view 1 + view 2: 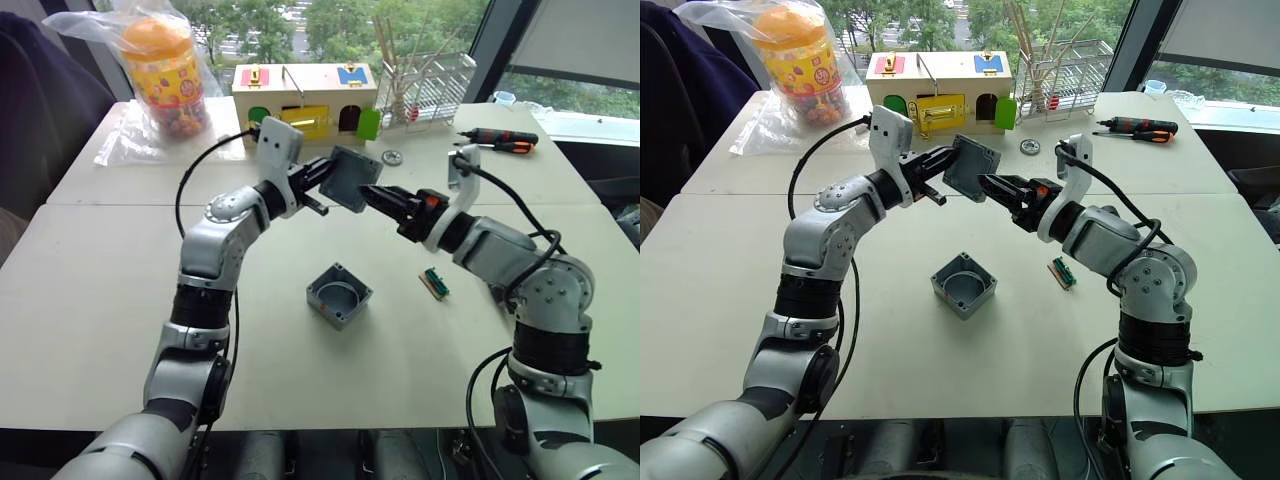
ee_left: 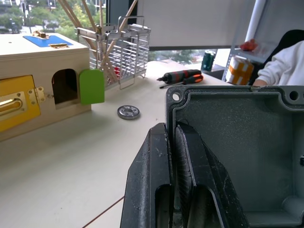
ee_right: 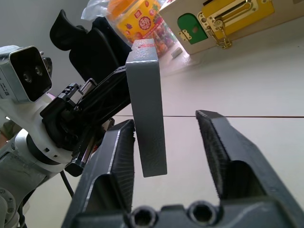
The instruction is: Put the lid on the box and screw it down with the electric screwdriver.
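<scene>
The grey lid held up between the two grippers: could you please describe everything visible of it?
The flat square grey plastic lid has a raised rim, a hollow ribbed inside and corner screw holes. It hangs on edge in the air above the open grey box, touching nothing on the table. The left gripper is shut on its rim; the right gripper is open around its opposite edge.

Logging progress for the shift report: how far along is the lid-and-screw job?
Early. Done: the left gripper has the lid lifted off the table. In hand: the open right gripper is at the lid's edge, as if for a handover. Left: the box sits open; no lid fitted, no screwing.
</scene>
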Tool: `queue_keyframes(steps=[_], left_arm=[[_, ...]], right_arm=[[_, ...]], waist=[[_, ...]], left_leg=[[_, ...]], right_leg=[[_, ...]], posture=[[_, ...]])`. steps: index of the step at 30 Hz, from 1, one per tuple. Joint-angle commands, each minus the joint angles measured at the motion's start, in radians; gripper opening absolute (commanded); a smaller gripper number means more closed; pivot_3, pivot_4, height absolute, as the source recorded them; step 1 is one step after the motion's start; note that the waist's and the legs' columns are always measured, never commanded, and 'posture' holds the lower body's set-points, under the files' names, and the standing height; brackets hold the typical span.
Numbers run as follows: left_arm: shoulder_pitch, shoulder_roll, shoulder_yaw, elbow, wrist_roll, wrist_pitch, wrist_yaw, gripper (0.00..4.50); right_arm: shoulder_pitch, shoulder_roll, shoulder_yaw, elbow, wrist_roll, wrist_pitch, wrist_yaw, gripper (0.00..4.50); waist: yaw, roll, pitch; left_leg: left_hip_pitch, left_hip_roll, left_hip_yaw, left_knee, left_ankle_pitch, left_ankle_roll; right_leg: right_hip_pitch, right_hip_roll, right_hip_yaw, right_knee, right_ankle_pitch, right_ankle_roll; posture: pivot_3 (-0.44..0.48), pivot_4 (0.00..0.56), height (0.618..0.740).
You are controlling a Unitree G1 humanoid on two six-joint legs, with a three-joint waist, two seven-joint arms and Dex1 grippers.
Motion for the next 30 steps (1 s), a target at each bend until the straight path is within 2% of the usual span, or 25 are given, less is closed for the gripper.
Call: queue_keyframes(steps=[1, 2, 6, 7, 9, 11, 12, 15, 17, 20, 21, 22, 25, 29, 30], left_arm=[[-0.022, -0.001, 0.006, -0.036, -0.028, -0.026, -0.008, 0.0], [-0.021, -0.001, 0.007, -0.038, -0.031, -0.024, -0.008, 0.0], [-0.013, 0.004, 0.015, -0.048, -0.047, -0.005, -0.013, 0.0], [-0.011, 0.009, 0.022, -0.05, -0.061, 0.012, -0.022, 0.67], [-0.008, 0.022, 0.027, -0.055, -0.083, 0.026, -0.039, 1.42], [-0.005, 0.037, 0.047, -0.066, -0.123, 0.046, -0.056, 2.55], [-0.002, 0.047, 0.06, -0.075, -0.147, 0.061, -0.064, 2.97], [0.017, 0.122, 0.136, -0.131, -0.294, 0.215, -0.119, 4.47], [0.031, 0.18, 0.182, -0.163, -0.385, 0.317, -0.145, 4.47], [0.027, 0.224, 0.227, -0.148, -0.436, 0.374, -0.128, 4.47], [0.028, 0.238, 0.237, -0.14, -0.45, 0.389, -0.13, 3.84], [0.028, 0.249, 0.242, -0.132, -0.46, 0.401, -0.135, 3.6], [0.028, 0.27, 0.223, -0.108, -0.465, 0.417, -0.158, 2.21], [0.016, 0.269, 0.182, -0.081, -0.455, 0.404, -0.181, 0.29], [0.011, 0.267, 0.177, -0.072, -0.453, 0.401, -0.182, 0.06]], right_arm=[[-0.004, 0.005, -0.02, -0.038, 0.012, -0.019, -0.005, 0.24], [-0.004, 0.009, -0.021, -0.038, 0.012, -0.021, -0.008, 0.08], [-0.001, 0.022, -0.024, -0.039, 0.012, -0.029, -0.023, 0.08], [0.001, 0.023, -0.023, -0.04, 0.008, -0.032, -0.022, 0.08], [0.004, 0.024, -0.021, -0.042, 0.004, -0.038, -0.018, 0.08], [0.007, 0.028, -0.019, -0.046, 0.001, -0.047, -0.016, 0.08], [0.009, 0.03, -0.017, -0.05, -0.004, -0.055, -0.015, 0.08], [0.029, 0.018, -0.016, -0.09, -0.069, -0.12, -0.014, 0.08], [0.063, -0.029, -0.001, -0.151, -0.157, -0.183, 0.01, 0.08], [0.127, -0.132, 0.069, -0.256, -0.33, -0.301, 0.082, 0.08], [0.157, -0.173, 0.108, -0.3, -0.421, -0.374, 0.107, 0.08], [0.187, -0.224, 0.156, -0.342, -0.512, -0.439, 0.139, 0.08], [0.328, -0.372, 0.324, -0.435, -0.846, -0.704, 0.215, 0.08], [0.489, -0.459, 0.454, -0.392, -1.241, -1.006, 0.172, 0.08], [0.516, -0.466, 0.469, -0.375, -1.315, -1.058, 0.157, 0.08]], waist=[[0.001, 0.0, 0.0], [0.001, 0.0, 0.0], [0.0, 0.0, 0.0], [0.0, 0.0, 0.0], [0.0, 0.0, 0.0], [0.0, 0.0, 0.0], [-0.002, 0.0, 0.0], [-0.005, 0.0, 0.0], [-0.007, 0.0, 0.0], [0.001, 0.0, 0.0], [0.001, 0.0, 0.0], [0.001, 0.0, 0.0], [0.0, 0.0, 0.0], [-0.002, 0.0, 0.0], [-0.001, 0.0, 0.0]], left_leg=[[0.0, 0.0, 0.0, 0.0, 0.0, 0.0], [0.0, 0.0, 0.0, 0.0, 0.0, 0.0], [0.0, 0.0, 0.0, 0.0, 0.0, 0.0], [0.0, 0.0, 0.0, 0.0, 0.0, 0.0], [0.0, 0.0, 0.0, 0.0, 0.0, 0.0], [0.0, 0.0, 0.0, 0.0, 0.0, 0.0], [0.0, 0.0, 0.0, 0.0, 0.0, 0.0], [0.0, 0.0, 0.0, -0.001, 0.0, 0.0], [0.0, 0.0, -0.002, -0.002, 0.0, 0.0], [0.0, 0.0, -0.003, -0.002, 0.0, -0.001], [0.0, 0.0, -0.003, -0.002, 0.0, -0.001], [0.0, 0.0, -0.003, -0.002, 0.0, -0.001], [0.001, 0.0, -0.002, -0.002, 0.001, -0.001], [0.001, 0.0, -0.001, -0.003, 0.001, -0.003], [0.001, 0.0, -0.001, -0.002, 0.002, -0.003]], right_leg=[[0.0, 0.0, 0.0, 0.0, 0.0, 0.0], [0.0, 0.0, 0.0, 0.0, 0.0, 0.0], [0.0, 0.0, 0.0, 0.0, 0.0, 0.0], [0.0, 0.0, 0.0, 0.0, 0.0, 0.0], [0.0, 0.0, 0.0, 0.0, 0.0, 0.0], [0.0, 0.0, 0.0, 0.0, 0.0, 0.0], [0.0, 0.0, 0.0, 0.0, 0.0, 0.0], [-0.001, 0.0, 0.0, 0.0, 0.0, 0.0], [-0.002, 0.0, 0.001, 0.0, 0.0, 0.0], [-0.002, 0.0, 0.001, 0.0, 0.0, 0.0], [-0.002, -0.001, 0.001, -0.001, 0.0, 0.0], [-0.001, -0.001, 0.001, -0.001, 0.0, 0.0], [-0.001, 0.0, 0.001, 0.0, 0.0, 0.0], [-0.001, 0.0, 0.001, -0.001, 0.0, 0.0], [-0.001, 0.0, 0.001, -0.001, 0.0, 0.0]], posture=[[0.0, 0.15, 0.711], [0.0, 0.15, 0.711], [0.0, 0.15, 0.711], [0.0, 0.15, 0.711], [0.0, 0.15, 0.711], [0.0, 0.15, 0.711], [0.0, 0.15, 0.711], [0.0, 0.15, 0.711], [0.0, 0.15, 0.711], [0.0, 0.15, 0.711], [0.0, 0.15, 0.711], [0.0, 0.15, 0.711], [0.0, 0.15, 0.711], [0.0, 0.15, 0.711], [0.0, 0.15, 0.711]])
